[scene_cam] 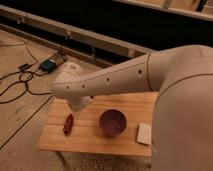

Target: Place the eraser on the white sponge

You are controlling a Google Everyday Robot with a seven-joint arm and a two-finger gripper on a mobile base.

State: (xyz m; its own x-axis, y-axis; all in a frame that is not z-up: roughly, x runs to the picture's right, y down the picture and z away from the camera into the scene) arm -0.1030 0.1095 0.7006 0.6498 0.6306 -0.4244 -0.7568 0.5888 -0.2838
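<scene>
Arm [115,77] reaches leftward over the table [90,142], bending down so the gripper [80,104] hangs left of the bowl [113,121], spread or closed I cannot tell; sponge [144,133] lies right of the bowl, long axis near-to-far; eraser hidden.

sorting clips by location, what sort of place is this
Likely a lab or workshop: loose cables on the floor, a wooden table with a bowl, and the gripper hanging over its left part.
</scene>
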